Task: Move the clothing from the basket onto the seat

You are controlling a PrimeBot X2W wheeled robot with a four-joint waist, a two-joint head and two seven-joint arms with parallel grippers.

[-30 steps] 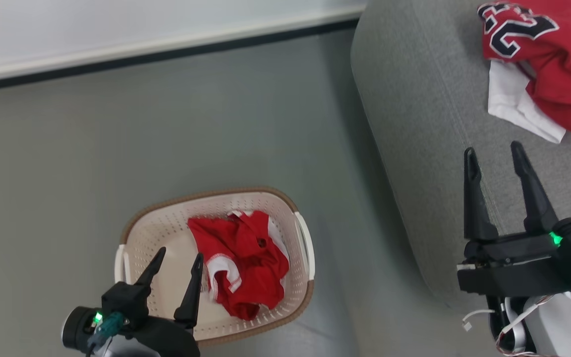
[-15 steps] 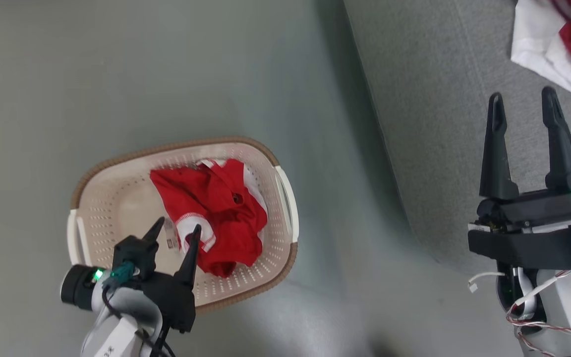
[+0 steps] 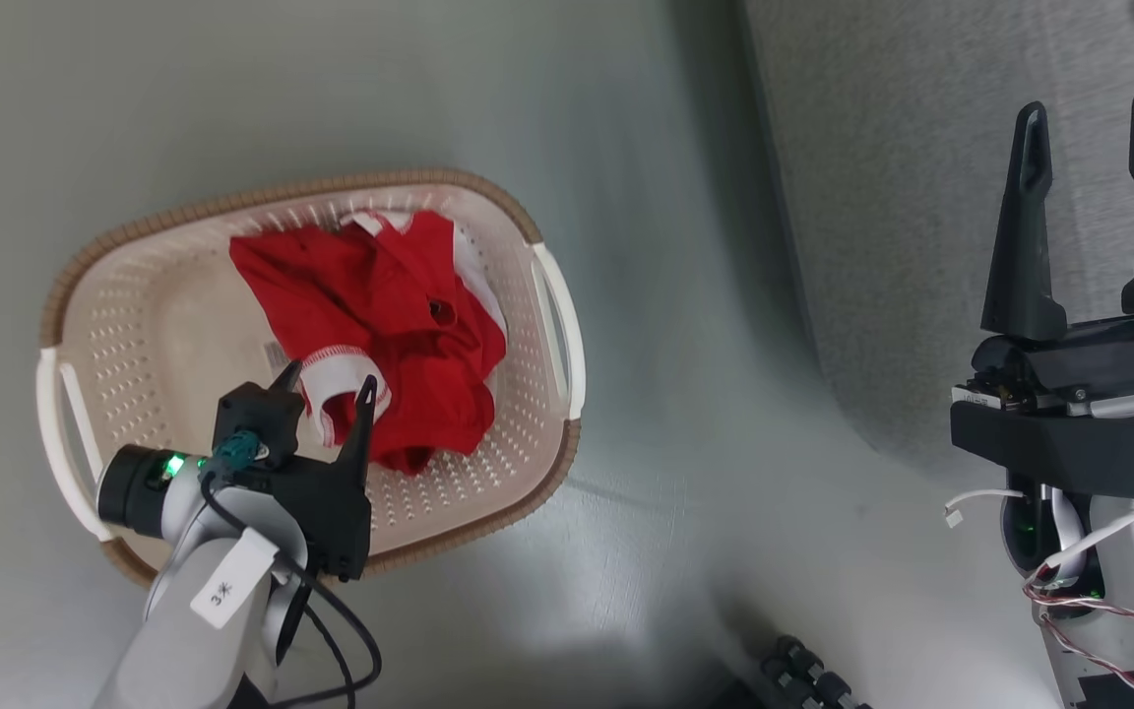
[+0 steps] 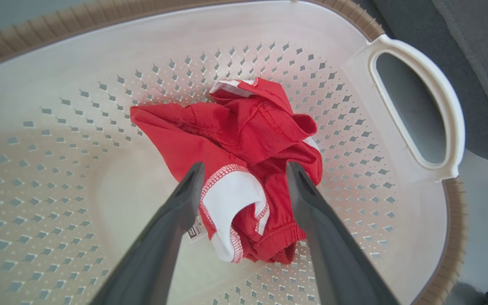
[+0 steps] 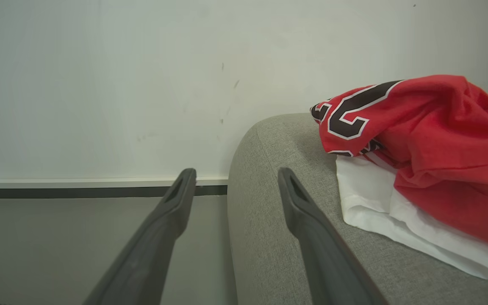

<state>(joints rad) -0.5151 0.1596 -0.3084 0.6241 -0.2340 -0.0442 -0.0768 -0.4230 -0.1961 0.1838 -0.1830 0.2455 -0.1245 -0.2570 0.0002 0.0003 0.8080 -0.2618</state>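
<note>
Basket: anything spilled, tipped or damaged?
Nothing stands out. The basket sits upright on the floor, the red garment crumpled inside it, none over the rim. The left claw is open over it.

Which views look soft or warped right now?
Head view: grey floor smeared, with a pale glare patch beside the oval cream perforated plastic basket. Left wrist view: wide-angle bowing of the basket rim; left end effector soft, crumpled red white-trimmed garment sharp. Right wrist view: right end effector soft, red numbered jersey sharp.
</note>
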